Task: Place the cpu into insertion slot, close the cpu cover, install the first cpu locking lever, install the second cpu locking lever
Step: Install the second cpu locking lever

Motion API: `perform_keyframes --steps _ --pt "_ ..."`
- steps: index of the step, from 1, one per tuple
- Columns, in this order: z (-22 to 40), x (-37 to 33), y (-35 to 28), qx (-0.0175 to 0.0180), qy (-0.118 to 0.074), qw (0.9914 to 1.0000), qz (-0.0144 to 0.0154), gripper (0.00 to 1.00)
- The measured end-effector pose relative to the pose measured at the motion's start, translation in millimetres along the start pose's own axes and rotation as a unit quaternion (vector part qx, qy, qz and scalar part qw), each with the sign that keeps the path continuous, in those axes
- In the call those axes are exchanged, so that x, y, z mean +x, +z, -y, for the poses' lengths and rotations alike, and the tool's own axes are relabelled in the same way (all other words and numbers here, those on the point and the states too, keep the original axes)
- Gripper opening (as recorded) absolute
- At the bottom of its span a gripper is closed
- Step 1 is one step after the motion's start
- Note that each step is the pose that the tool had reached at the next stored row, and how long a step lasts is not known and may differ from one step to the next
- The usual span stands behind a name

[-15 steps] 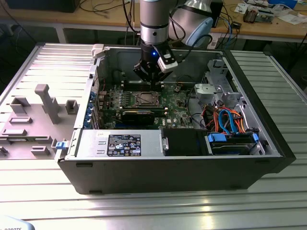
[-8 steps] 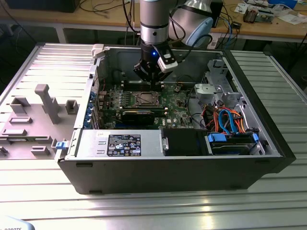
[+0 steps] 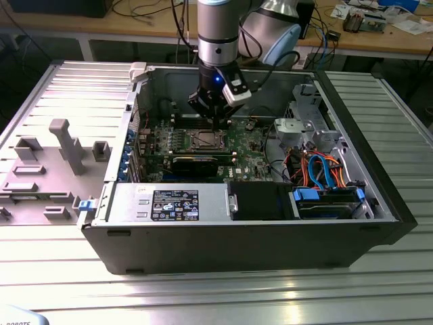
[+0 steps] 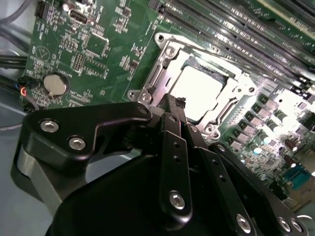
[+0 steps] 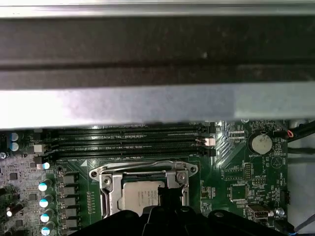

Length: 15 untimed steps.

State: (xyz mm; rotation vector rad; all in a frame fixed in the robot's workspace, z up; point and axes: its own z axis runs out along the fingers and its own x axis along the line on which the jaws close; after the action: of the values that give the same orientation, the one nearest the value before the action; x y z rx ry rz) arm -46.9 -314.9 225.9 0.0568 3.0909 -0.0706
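1. Pincer (image 4: 173, 105) hangs with its fingers clenched together, empty, their tip at the cover's edge.
2. Cpu cover (image 4: 162, 64) lies closed over the insertion slot (image 5: 142, 189).
3. Cpu (image 4: 197, 91) sits inside, framed by the cover's window.

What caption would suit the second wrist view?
Black gripper poised at the socket edge, with the cpu seated under the cpu cover.
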Motion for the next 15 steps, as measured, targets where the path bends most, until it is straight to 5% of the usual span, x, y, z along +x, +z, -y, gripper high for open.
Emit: perform_keyframes --steps 11,15 --pt "1.9 0.0 -0.1 0.0006 0.0 1.0 0.0 0.11" --pt "2.2 0.1 -6.7 0.0005 0.0 1.0 0.0 0.11"
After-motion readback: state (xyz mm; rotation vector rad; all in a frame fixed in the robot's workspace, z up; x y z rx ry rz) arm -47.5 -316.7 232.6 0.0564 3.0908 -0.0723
